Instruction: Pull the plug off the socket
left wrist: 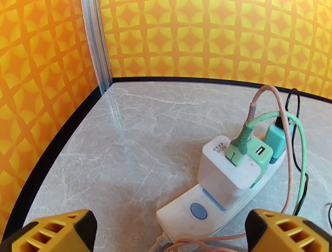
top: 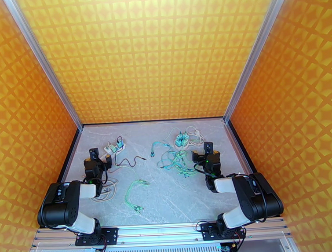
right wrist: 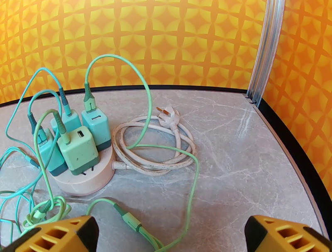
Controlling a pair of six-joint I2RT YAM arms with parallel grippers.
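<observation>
Left tool (left wrist: pixel 170 234) spread wide, empty | right tool (right wrist: pixel 170 236) likewise | we grip white plug (left wrist: pixel 226 172) squarely, pull straight off socket strip (left wrist: pixel 174 217).

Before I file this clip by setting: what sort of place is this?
Probably a robot test booth, not a home: orange patterned walls, aluminium frame posts, and a marble-look table staged with a power strip full of chargers.

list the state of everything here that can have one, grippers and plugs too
left gripper, open, empty
right gripper, open, empty
power strip, three chargers plugged in
white charger, seated in the strip, green cable in it
round socket hub, four green chargers seated
mains plug, unplugged, lying on the table
white cord, coiled beside the hub
</observation>
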